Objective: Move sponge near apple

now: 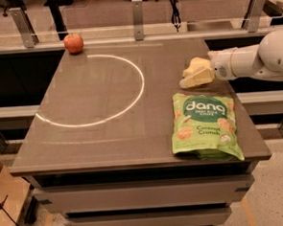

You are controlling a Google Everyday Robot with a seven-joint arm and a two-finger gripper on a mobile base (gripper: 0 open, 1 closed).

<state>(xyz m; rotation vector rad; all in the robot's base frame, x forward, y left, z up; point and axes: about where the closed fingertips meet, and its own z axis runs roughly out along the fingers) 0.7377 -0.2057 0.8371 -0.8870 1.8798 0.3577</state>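
Observation:
The apple (pixel 73 43), small, round and red, sits at the table's far left corner. My gripper (pixel 196 73), white, reaches in from the right on a white arm (pixel 253 60). It hovers low over the table's right side, just beyond the top of the green snack bag. The sponge, cream-yellow and blocky, shows as a separate thing. It is at the gripper's open fingers. The gripper is far to the right of the apple.
A green snack bag (pixel 204 125) lies flat at the front right of the brown table (pixel 109 136). A white circle line (pixel 131 101) is marked on the tabletop. A rail with metal posts (pixel 137 12) runs behind the far edge.

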